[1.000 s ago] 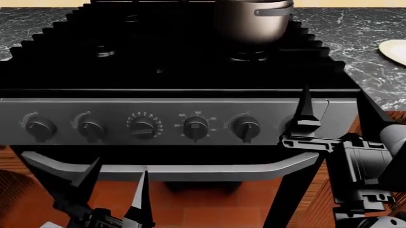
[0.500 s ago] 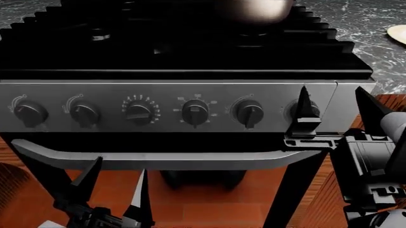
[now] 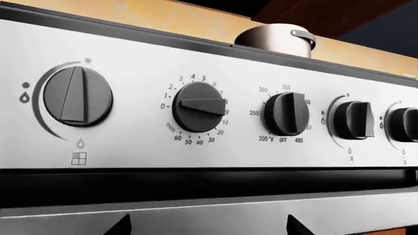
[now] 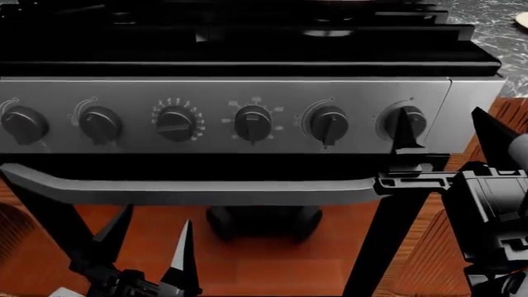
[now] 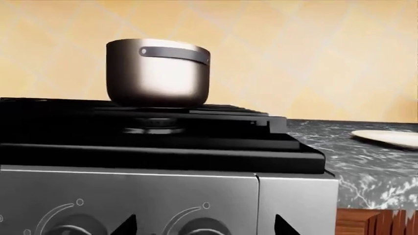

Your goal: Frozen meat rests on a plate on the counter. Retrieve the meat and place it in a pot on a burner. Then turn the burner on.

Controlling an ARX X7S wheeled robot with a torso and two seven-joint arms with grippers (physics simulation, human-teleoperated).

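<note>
Standing on the black grates at the back of the stovetop, the pot (image 5: 158, 72) sits behind an empty burner (image 5: 152, 130) whose silvery ring shows just in front of it. What lies inside the pot cannot be seen from either wrist view, and the meat is not visible. To the side, the plate (image 5: 386, 137) rests on the dark marble counter (image 5: 356, 161), well apart from the pot. Below the stovetop runs a steel panel with a row of knobs (image 4: 251, 122). The right claw (image 4: 441, 139) hangs spread wide and empty, one finger in front of the rightmost knob (image 4: 404, 121). The left claw (image 4: 148, 244) hangs low before the oven handle (image 4: 190, 192), parted and holding nothing.
</note>
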